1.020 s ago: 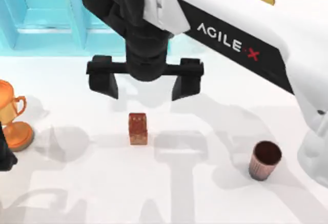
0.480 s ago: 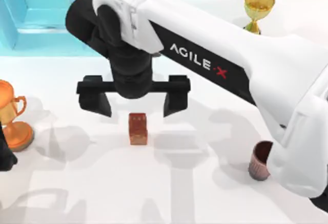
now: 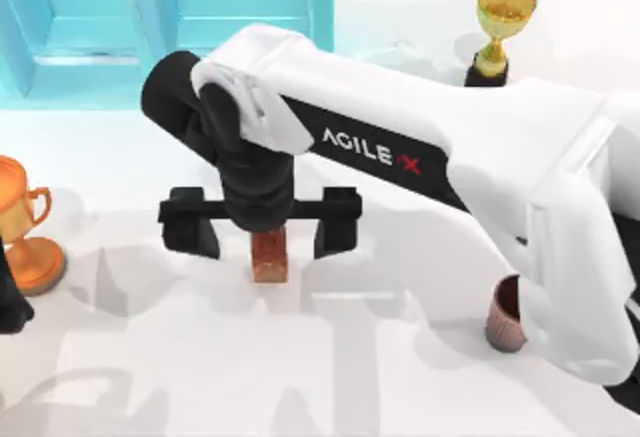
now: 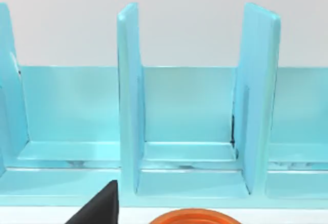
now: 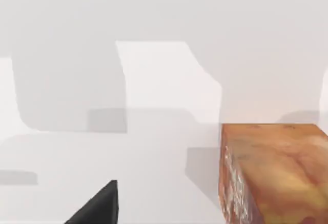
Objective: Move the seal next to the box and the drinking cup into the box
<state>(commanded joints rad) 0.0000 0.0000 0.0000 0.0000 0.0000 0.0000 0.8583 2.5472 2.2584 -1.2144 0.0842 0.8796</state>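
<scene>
Right gripper (image 3: 265,225) directly above seal (image 3: 269,257), fingers spread wide on either side, not touching it; seal upright on white table (image 3: 150,377), mid-table; drinking cup (image 3: 505,315) at table's right, partly hidden by right arm; blue box (image 3: 170,17) top left; left arm parked at left edge by orange trophy (image 3: 22,225); gold trophy (image 3: 503,15) top right.

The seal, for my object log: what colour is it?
Mottled reddish-brown to orange seal, best in the right wrist view.
</scene>
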